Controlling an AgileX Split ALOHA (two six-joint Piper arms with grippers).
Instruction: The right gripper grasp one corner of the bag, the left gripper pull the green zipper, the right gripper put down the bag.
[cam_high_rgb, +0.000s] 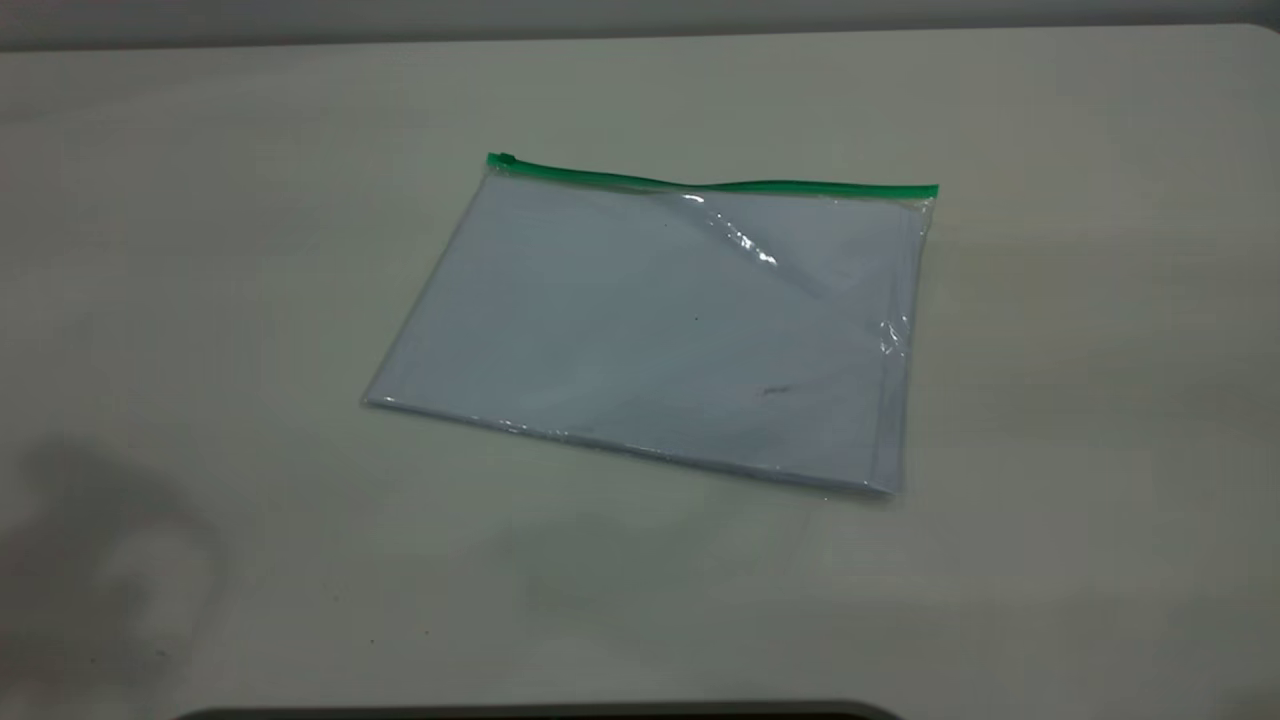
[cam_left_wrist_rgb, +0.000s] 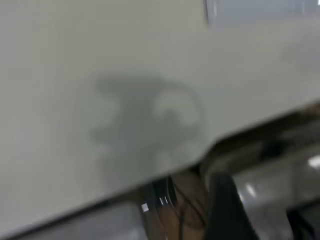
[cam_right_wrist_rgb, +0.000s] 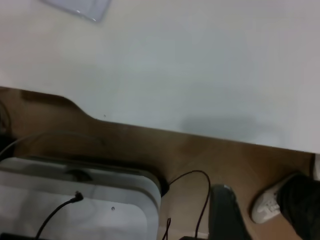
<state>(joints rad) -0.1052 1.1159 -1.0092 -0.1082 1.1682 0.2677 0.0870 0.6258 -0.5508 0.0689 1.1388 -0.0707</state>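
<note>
The bag (cam_high_rgb: 660, 320) lies flat on the pale table (cam_high_rgb: 1080, 420), a little right of the middle. The green zipper (cam_high_rgb: 715, 184) runs along its far edge, with the slider tab (cam_high_rgb: 503, 159) at the left end. Neither gripper shows in the exterior view. The left wrist view shows a dark part of my left gripper (cam_left_wrist_rgb: 225, 207) beyond the table's near edge, with a corner of the bag (cam_left_wrist_rgb: 260, 10) far off. The right wrist view shows a dark part of my right gripper (cam_right_wrist_rgb: 226, 215) off the table over the floor, with a bag corner (cam_right_wrist_rgb: 80, 6) far off.
A shadow (cam_high_rgb: 90, 560) falls on the table's near left. Below the table edge the right wrist view shows a white box (cam_right_wrist_rgb: 75, 200), a black cable (cam_right_wrist_rgb: 200, 190) and a person's shoe (cam_right_wrist_rgb: 272, 202) on the brown floor.
</note>
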